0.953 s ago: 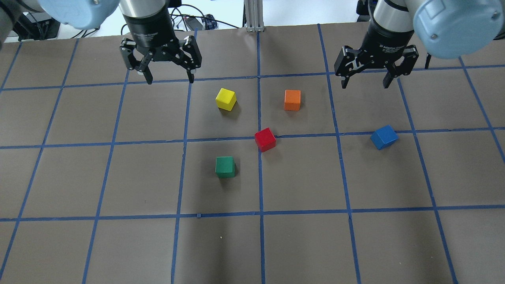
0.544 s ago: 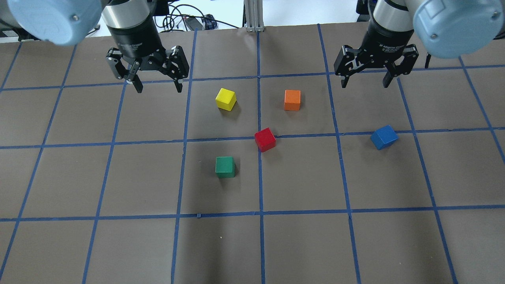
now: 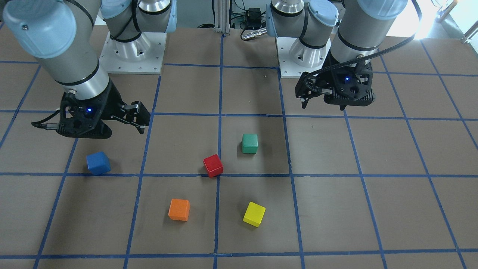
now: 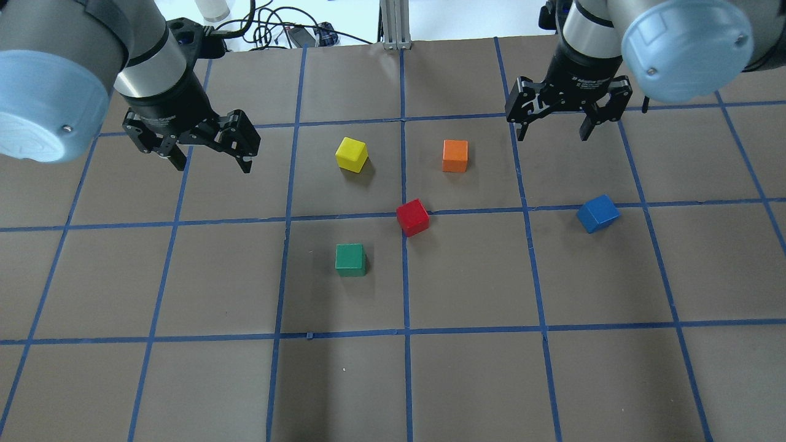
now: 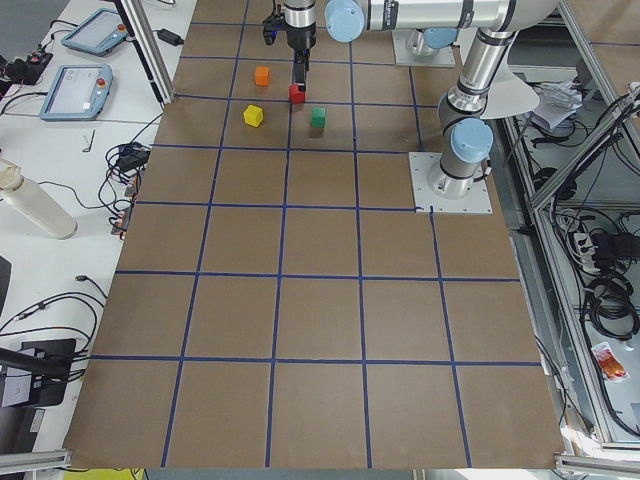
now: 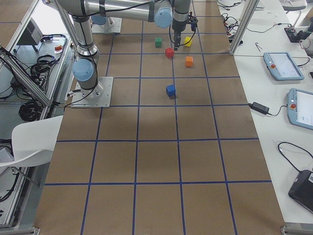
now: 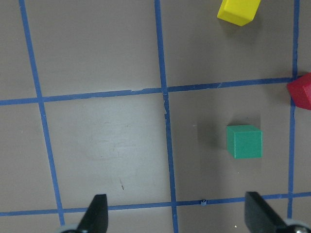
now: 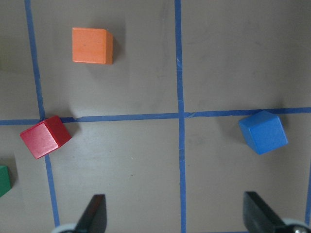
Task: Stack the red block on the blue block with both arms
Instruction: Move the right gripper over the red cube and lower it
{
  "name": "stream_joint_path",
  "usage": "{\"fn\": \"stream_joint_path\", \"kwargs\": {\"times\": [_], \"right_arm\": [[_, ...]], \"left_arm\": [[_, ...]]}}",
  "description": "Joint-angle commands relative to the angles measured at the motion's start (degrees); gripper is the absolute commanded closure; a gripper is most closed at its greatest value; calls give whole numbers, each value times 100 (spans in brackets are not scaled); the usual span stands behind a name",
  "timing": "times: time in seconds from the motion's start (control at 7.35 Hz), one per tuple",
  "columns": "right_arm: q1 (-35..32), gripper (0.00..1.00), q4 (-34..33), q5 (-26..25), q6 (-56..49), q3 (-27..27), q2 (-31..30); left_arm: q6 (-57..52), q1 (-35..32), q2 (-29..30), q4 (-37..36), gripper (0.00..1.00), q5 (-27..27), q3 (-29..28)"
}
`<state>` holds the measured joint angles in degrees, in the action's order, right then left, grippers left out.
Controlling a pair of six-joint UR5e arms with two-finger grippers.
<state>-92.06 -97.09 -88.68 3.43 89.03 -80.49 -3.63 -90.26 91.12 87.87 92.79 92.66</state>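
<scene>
Red block [image 4: 412, 217] sits skewed on the worktop [image 4: 466, 380], with the blue block [image 4: 597, 213] well off to its right. Left end effector [image 4: 213, 166] and right end effector [image 4: 552, 134] hang either side of the red block, both spread wide and empty. Whichever goes for red should probably square its fingers to those rotated faces first.

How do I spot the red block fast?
Look at the brown table with blue tape lines. Near the middle, where two lines cross, sits the red block. It is the only red cube, turned a bit crooked on the tape.
</scene>
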Motion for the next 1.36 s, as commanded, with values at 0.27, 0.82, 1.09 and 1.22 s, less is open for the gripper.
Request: {"fn": "stream_joint_path", "kwargs": {"times": [0.27, 0.82, 1.09, 1.22], "right_arm": [[-1030, 0, -756, 0, 96, 62, 637], [-1629, 0, -1266, 44, 281, 44, 1411], [-1666, 0, -1540, 62, 281, 53, 1842], [-1666, 0, -1706, 314, 394, 88, 1896]], "left_arm": [[91, 0, -24, -24, 0, 11, 259], [108, -9, -95, -622, 0, 2, 577], [108, -9, -130, -622, 0, 11, 595], [108, -9, -130, -622, 0, 11, 595]]}}
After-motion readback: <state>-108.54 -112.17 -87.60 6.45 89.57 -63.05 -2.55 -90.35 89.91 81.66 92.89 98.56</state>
